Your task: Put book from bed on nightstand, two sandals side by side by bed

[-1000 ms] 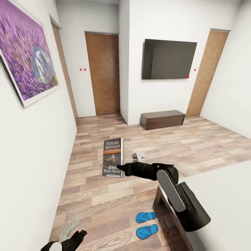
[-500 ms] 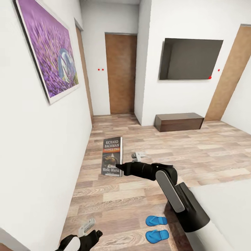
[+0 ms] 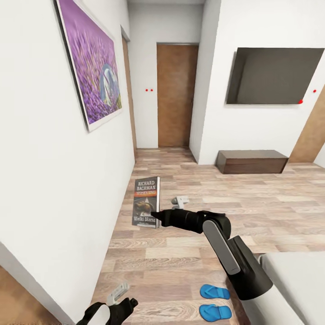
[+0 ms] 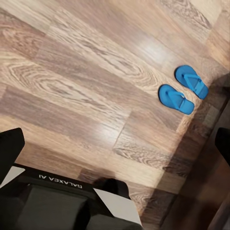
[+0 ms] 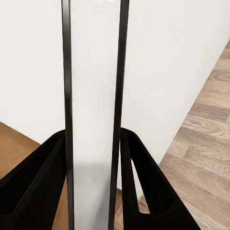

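Head view: the right gripper holds the book upright in mid-air above the wood-plank floor, cover toward the camera, its long axis standing vertical and its side edge pinched between the fingers. The right wrist view confirms the grip, with the book's pale page edge running straight up between the two black fingers that press against its covers. The left gripper hangs low near the white wall and carries nothing; how far its fingers are spread cannot be told. The two sandals lie side by side on the floor just beside the corner of the bed, and the left wrist view shows the pair close together and parallel. Judging by that, the sandal half of the task looks done. No nightstand can be made out; the dark piece under the wall-mounted screen is the long low bench. The book is already in the right arm, so the coming move likely turns on bringing a nightstand within that arm's reach and laying the book flat.
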Robot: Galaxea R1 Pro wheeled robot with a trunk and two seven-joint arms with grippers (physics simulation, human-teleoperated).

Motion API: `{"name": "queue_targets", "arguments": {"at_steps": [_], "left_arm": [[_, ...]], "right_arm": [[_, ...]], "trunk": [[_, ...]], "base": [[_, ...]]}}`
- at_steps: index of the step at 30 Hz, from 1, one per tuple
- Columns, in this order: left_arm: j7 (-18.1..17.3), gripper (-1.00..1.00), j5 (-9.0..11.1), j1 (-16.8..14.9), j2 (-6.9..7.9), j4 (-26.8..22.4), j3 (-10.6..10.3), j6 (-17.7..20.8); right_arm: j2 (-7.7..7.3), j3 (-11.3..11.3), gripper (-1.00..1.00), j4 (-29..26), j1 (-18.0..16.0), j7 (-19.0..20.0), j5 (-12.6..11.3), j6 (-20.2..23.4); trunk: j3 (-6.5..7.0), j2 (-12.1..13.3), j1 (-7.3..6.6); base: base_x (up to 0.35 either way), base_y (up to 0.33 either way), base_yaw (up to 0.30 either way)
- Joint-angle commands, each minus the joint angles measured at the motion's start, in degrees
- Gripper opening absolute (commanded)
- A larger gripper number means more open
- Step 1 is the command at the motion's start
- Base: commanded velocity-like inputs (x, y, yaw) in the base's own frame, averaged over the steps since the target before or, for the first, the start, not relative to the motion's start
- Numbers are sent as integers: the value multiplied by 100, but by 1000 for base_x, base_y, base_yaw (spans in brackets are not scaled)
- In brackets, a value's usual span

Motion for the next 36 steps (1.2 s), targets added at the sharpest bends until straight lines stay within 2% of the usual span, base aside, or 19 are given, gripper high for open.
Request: {"name": "queue_targets", "arguments": {"at_steps": [1, 14, 18, 24, 36], "left_arm": [[49, 100, 58, -10, 0, 0, -32, -1], [35, 100, 51, -19, -11, 19, -35, 41], [34, 100, -20, -20, -14, 19, -33, 55], [-106, 100, -233, -20, -20, 24, -28, 68], [-192, 100, -298, -22, -22, 27, -22, 71]], "right_arm": [[2, -22, -100, -2, -3, 52, 47, 20], [-4, -42, -100, -3, 6, 61, 45, 9], [-4, -43, -100, -5, 7, 64, 44, 7], [-12, -48, -100, -36, 11, 73, 44, 8], [-14, -53, -100, -52, 17, 67, 39, 8]], "trunk": [[-7, -5, 0], [-7, -5, 0], [-7, -5, 0], [-7, -5, 0], [-7, -5, 0]], "base": [[8, 9, 75], [128, 130, 28], [220, 203, 4], [246, 180, -6], [89, 52, -110]]}}
